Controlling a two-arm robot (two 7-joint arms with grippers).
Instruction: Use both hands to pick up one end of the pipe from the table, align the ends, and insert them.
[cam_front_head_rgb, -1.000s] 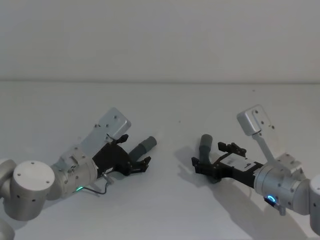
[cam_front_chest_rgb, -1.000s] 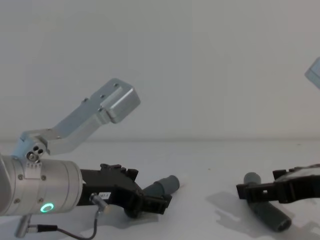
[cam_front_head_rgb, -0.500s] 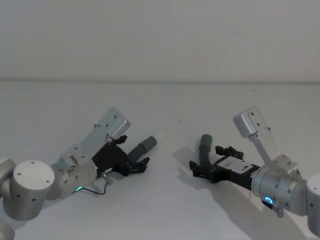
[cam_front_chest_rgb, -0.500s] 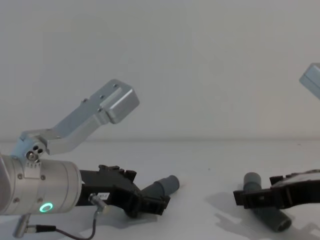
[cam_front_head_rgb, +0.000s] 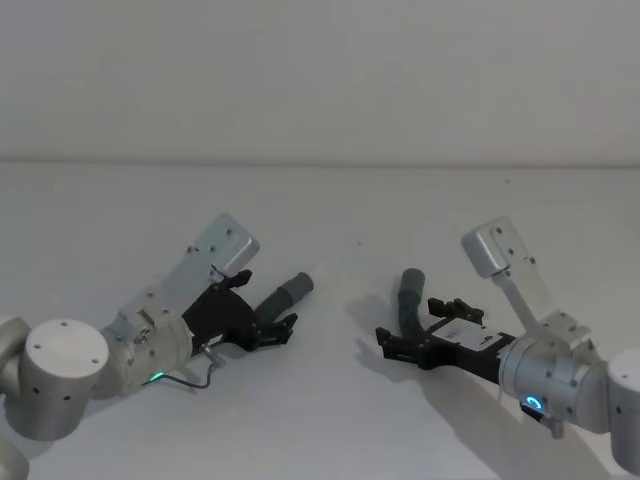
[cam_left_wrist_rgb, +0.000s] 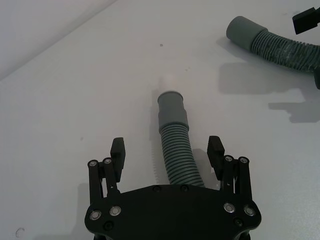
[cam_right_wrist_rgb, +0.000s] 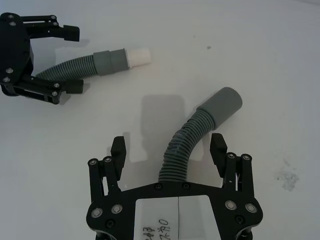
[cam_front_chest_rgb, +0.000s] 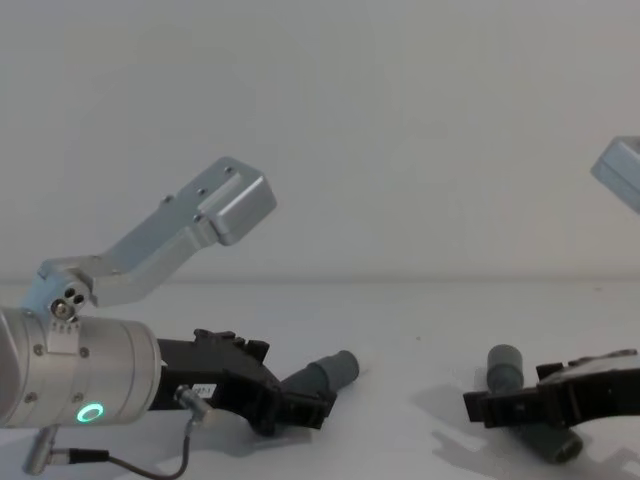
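Creeping left, the right gripper (cam_front_head_rgb: 411, 322) is straddling the right hose (cam_front_head_rgb: 408, 296) on the tabletop (cam_front_head_rgb: 330, 210), fingers (cam_right_wrist_rgb: 118, 150) wide open and empty, the left gripper (cam_front_head_rgb: 268, 302) likewise straddling the left hose (cam_front_head_rgb: 291, 291), both probably light and floppy, best pinched beside the cuff (cam_right_wrist_rgb: 225, 106).

A plain white wall (cam_front_head_rgb: 320, 70) rises behind the matte white desk (cam_front_head_rgb: 100, 210), meeting it along a faint line under soft, even light.

Counted: two pincers, left pincer (cam_front_head_rgb: 268, 301) and right pincer (cam_front_head_rgb: 410, 321); two hose pieces, first hose piece (cam_front_head_rgb: 292, 290) between the left pincer's fingers, second hose piece (cam_front_head_rgb: 409, 291) between the right pincer's; one table (cam_front_head_rgb: 330, 400).
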